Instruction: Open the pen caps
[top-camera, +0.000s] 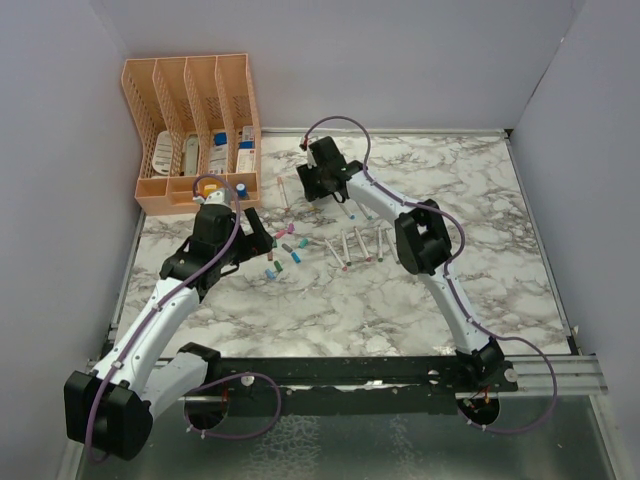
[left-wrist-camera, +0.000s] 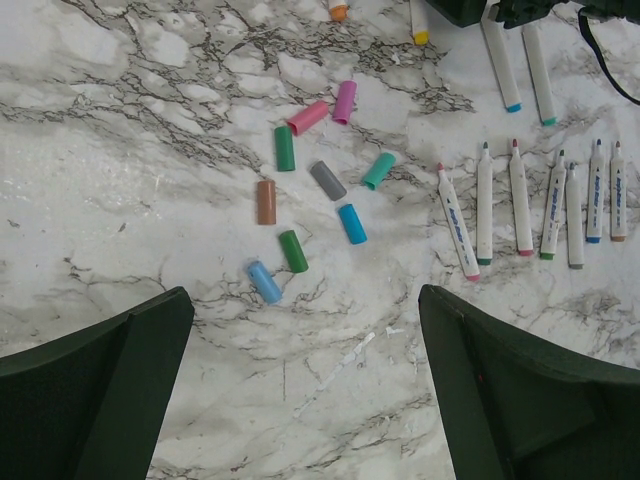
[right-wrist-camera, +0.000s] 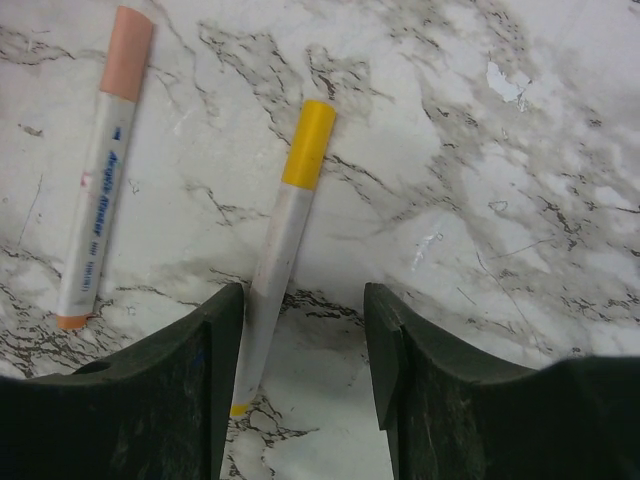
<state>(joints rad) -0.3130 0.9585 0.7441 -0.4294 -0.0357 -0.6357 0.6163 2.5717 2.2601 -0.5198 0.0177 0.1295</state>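
As far as the left wrist view lets me count, 9 pen caps (left-wrist-camera: 328, 180) lie loose in a scatter on the marble surface (left-wrist-camera: 120, 180). Near them, to their right, lie 9 bare pens (left-wrist-camera: 485, 205) with tips exposed, 7 in a row and 2 more farther up. So I judge most of the job done.

What is left shows in the right wrist view: one pen with a yellow cap (right-wrist-camera: 308, 143) and, beside it to the left, one with a peach cap (right-wrist-camera: 128, 52), both caps fully seated. I see no other capped pens, though the arms hide part of the surface in the top view.

The right tool (right-wrist-camera: 303, 300) is part open, low over the surface. The white barrel (right-wrist-camera: 270, 270) of the yellow-capped pen runs between its fingers, hard by the one on the left of that view. I cannot tell whether that finger touches it, and nothing is gripped.

The left tool (left-wrist-camera: 305, 310) is spread wide and holds nothing. It hangs above the surface on the near side of the loose caps, apart from them.
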